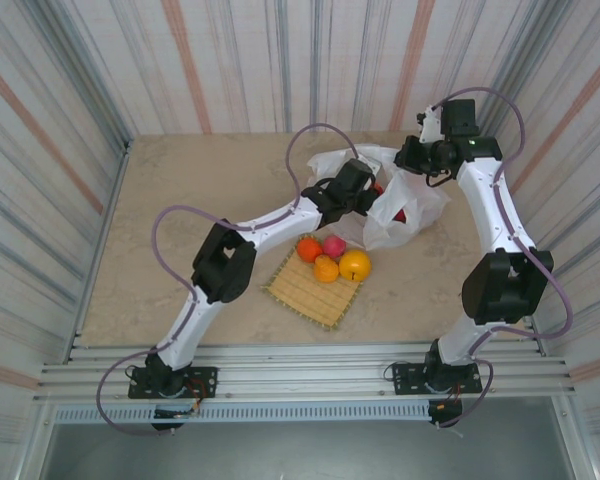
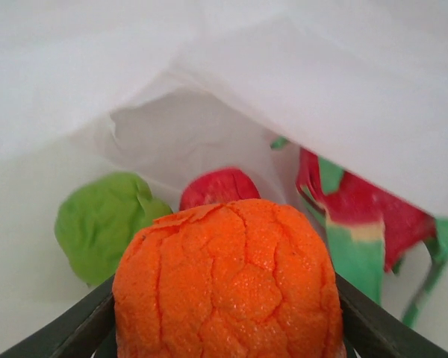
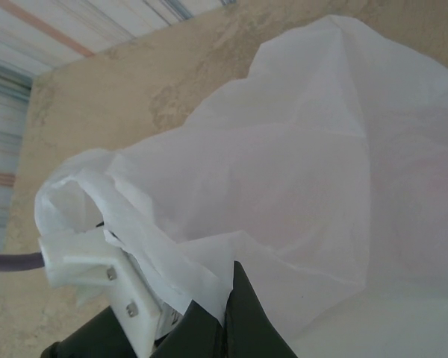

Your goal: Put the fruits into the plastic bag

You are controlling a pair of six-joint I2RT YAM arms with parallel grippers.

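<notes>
Our left gripper [image 1: 363, 197] was letting go of an orange fruit [image 2: 224, 283] inside the plastic bag [image 3: 321, 186], ready to drop it by the green fruit [image 2: 97, 224] ahead. Our right gripper [image 3: 224, 313] pinched the bag's edge to hold it open. Four more fruits [image 1: 330, 258] sat on the mat [image 1: 310, 297] behind our left gripper.

**Robot laboratory cell.** We see a beige, stone-patterned desk [image 1: 200, 180] closed in on three sides by walls [image 1: 40, 150] in grey and pink stripes. Aluminium rails [image 1: 300, 370] run along its near edge. Bolted to them stand a white left arm [image 1: 225, 262] and right arm [image 1: 500, 230], purple cables [image 1: 320, 126] looping along each. The fruits [image 1: 332, 258] on the woven mat [image 1: 315, 300] are glossy toys.
</notes>
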